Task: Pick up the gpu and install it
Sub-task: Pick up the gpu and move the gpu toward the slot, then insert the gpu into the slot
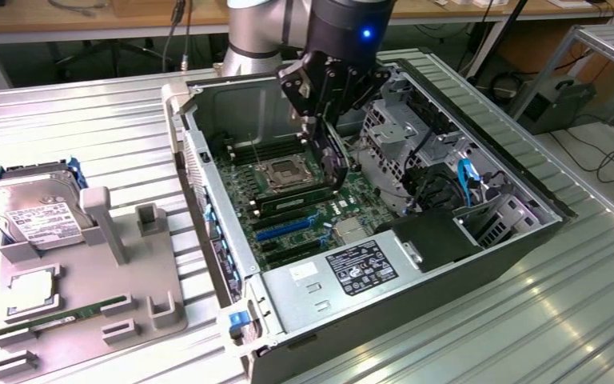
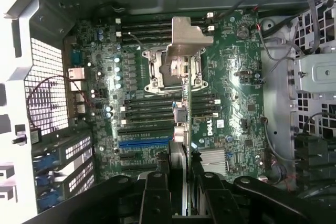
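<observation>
Ribbed metal sheeting forms the bench (image 1: 93,120), and on it an open computer case (image 1: 318,336) lies on its side with the motherboard (image 1: 305,210) facing up. At the exterior view's left a grey holder (image 1: 125,320) carries a hard drive (image 1: 32,214) and a green memory stick (image 1: 61,314).

From the exterior view the claw (image 1: 326,120) hangs inside the case, closed on the upper edge of the gpu (image 1: 335,164). The card is held on edge, a thin dark blade above the board near the processor socket (image 1: 285,174). Whether its lower edge touches the board cannot be told from here.

Looking straight down, the wrist view adds what the other lacks. The gpu (image 2: 185,40) appears edge-on as a narrow line between the fingers (image 2: 160,182) of the claw (image 2: 179,163), with its silver bracket spreading out at the far end over the socket. The blue slot (image 2: 144,142) lies just to one side of the card's line, uncovered.
</observation>
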{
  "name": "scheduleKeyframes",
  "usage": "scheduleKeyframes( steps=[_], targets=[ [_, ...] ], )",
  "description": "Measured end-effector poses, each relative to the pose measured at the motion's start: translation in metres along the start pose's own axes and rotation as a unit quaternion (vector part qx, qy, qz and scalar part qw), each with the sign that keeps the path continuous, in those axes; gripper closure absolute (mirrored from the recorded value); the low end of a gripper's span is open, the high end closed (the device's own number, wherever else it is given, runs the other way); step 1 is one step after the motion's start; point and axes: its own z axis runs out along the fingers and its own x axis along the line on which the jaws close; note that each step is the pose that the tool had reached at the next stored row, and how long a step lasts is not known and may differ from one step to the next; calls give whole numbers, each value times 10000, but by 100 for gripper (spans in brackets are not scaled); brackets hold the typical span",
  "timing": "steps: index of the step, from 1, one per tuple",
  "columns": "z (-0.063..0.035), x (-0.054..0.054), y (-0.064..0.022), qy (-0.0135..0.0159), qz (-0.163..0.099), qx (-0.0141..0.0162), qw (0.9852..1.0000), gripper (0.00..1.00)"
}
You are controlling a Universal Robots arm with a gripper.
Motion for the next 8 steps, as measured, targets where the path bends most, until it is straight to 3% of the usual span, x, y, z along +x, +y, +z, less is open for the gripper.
scheduleKeyframes(
  steps=[5,7,8],
  targets=[
    [32,-68,20,0,0,0,10000,74],
    [157,-184,114,0,0,0,10000,74],
    [157,-184,114,0,0,0,10000,74]
  ],
)
